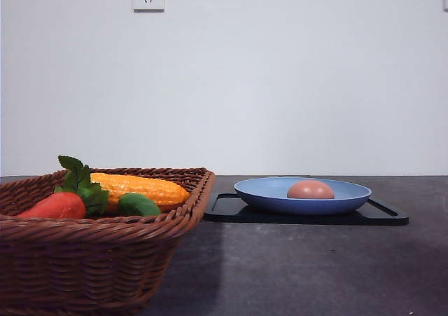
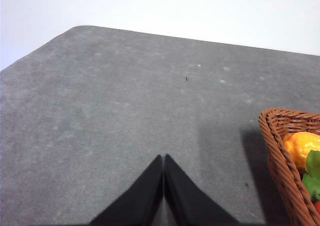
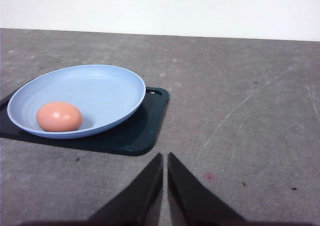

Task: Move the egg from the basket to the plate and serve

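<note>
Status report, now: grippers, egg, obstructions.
Left gripper shut, empty, beside basket. Right gripper shut, empty, short of tray. Egg in plate. Nothing blocking.

Pinkish-brown egg (image 3: 59, 117), plain, sits in my view on a matte light-blue plate (image 3: 107, 93); black tray (image 3: 145, 136) under it. Brown woven basket (image 1: 105, 260), braided rim. Red-orange carrot (image 1: 56, 205) with green leaves, yellow-orange corn (image 1: 143, 188), green vegetable (image 1: 138, 205). Speckled grey table (image 2: 125, 110).

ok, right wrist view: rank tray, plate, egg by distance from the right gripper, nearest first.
1. Black tray: its near corner sits just ahead of the right gripper.
2. Blue plate: on the tray, behind that corner.
3. Egg: in the plate's near-left portion.
</note>
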